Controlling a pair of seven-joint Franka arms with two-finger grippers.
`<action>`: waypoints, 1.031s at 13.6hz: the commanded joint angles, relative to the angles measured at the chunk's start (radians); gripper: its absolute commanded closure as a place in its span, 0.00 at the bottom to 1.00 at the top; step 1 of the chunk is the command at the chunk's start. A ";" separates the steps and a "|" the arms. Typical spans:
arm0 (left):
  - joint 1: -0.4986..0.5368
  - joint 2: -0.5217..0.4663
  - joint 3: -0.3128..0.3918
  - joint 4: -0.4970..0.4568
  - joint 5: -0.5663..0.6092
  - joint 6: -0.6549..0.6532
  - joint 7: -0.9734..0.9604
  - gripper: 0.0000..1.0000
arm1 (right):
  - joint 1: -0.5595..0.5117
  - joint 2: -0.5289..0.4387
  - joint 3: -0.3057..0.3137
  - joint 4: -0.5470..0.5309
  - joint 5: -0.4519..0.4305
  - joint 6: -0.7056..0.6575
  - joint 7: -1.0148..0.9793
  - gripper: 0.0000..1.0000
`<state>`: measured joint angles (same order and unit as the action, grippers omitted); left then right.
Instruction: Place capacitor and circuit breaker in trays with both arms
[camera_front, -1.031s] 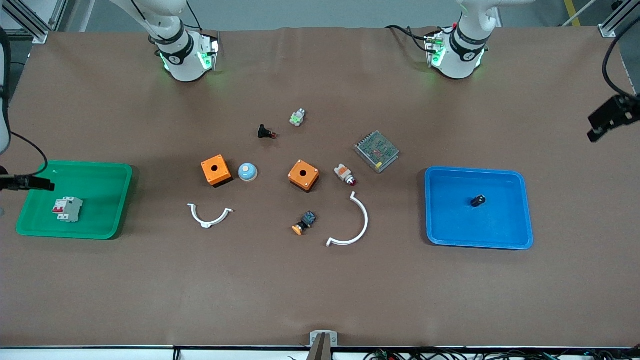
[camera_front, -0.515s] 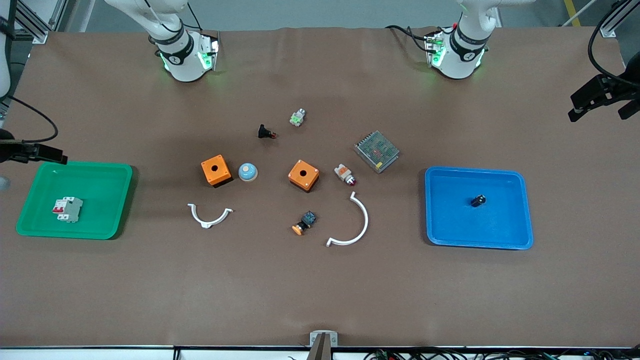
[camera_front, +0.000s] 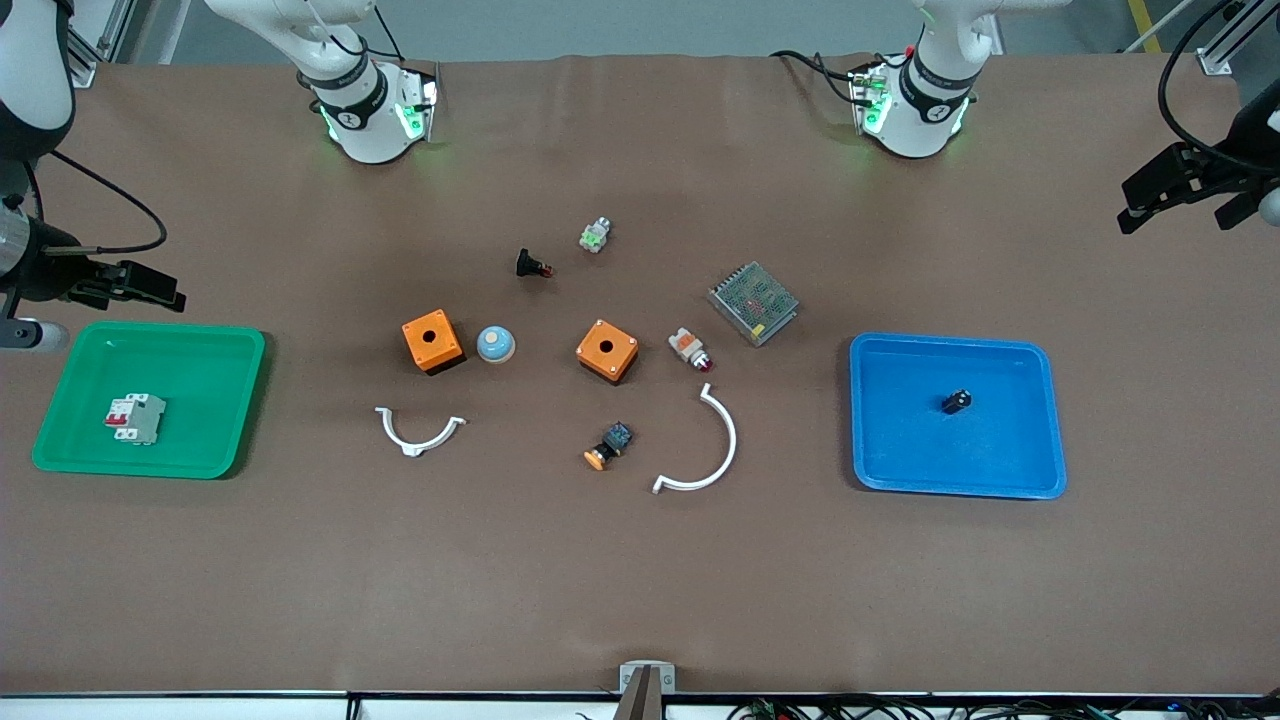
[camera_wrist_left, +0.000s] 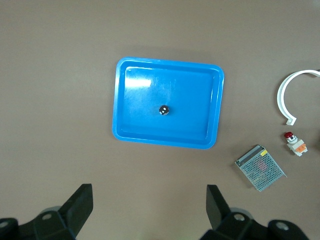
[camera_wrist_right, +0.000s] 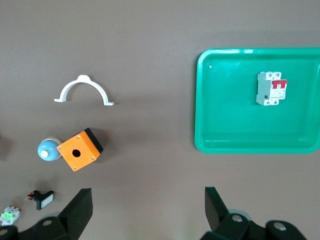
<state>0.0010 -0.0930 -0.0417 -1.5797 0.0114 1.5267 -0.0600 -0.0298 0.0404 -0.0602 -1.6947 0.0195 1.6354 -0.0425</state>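
Observation:
The capacitor (camera_front: 955, 402), a tiny black cylinder, lies in the blue tray (camera_front: 1040, 470) at the left arm's end of the table; it also shows in the left wrist view (camera_wrist_left: 163, 110). The circuit breaker (camera_front: 135, 418), white-grey with red toggles, lies in the green tray (camera_front: 210, 350) at the right arm's end; it also shows in the right wrist view (camera_wrist_right: 270, 88). My left gripper (camera_front: 1172, 200) (camera_wrist_left: 149, 210) is open and empty, high over bare table beside the blue tray. My right gripper (camera_front: 130, 285) (camera_wrist_right: 148, 210) is open and empty, high over the table by the green tray.
Mid-table lie two orange boxes (camera_front: 432, 340) (camera_front: 607, 350), a blue dome (camera_front: 495, 344), two white arcs (camera_front: 420, 432) (camera_front: 705, 450), a metal mesh box (camera_front: 753, 302), an orange-capped button (camera_front: 608, 446), a white-orange piece (camera_front: 690, 349), a black piece (camera_front: 530, 265) and a small green-white part (camera_front: 595, 236).
Both grippers have drawn away from their trays toward the bases' side of the table, open and empty. The capacitor and the circuit breaker have stayed put in their trays.

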 joint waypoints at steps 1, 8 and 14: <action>0.011 -0.013 -0.017 -0.010 -0.016 -0.010 -0.004 0.00 | 0.016 -0.039 -0.006 -0.031 0.016 0.020 0.016 0.01; 0.020 -0.010 -0.037 -0.006 -0.008 -0.011 -0.009 0.00 | 0.010 -0.010 -0.009 0.098 0.016 0.040 0.006 0.00; 0.025 -0.011 -0.037 -0.011 -0.001 -0.013 -0.003 0.00 | 0.007 -0.011 -0.012 0.112 0.005 0.040 0.003 0.00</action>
<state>0.0107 -0.0929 -0.0693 -1.5852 0.0113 1.5265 -0.0621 -0.0229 0.0293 -0.0700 -1.5995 0.0200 1.6862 -0.0425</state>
